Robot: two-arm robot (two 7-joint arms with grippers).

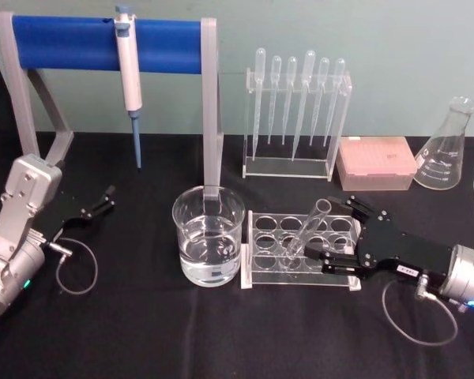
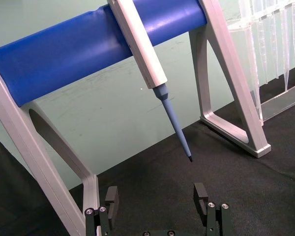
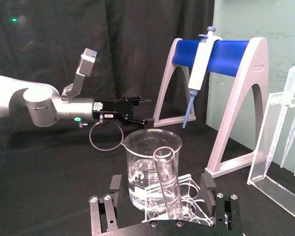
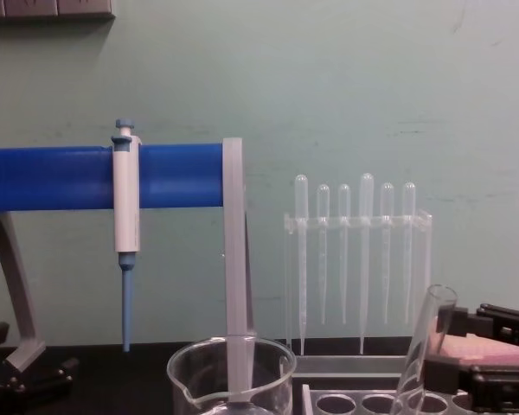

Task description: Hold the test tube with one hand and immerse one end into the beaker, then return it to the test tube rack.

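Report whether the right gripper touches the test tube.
Apart. The right wrist view shows the test tube tilted between the open fingers of the right gripper, a gap on each side.

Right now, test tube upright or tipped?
Tipped: the test tube sits in the rack, rim leaning toward the right gripper, which is open around it.

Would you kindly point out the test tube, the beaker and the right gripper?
test tube [image 1: 306,230], head view, middle of the glass.
beaker [image 1: 208,272], head view, front wall.
right gripper [image 1: 318,227], head view, between its fingertips.
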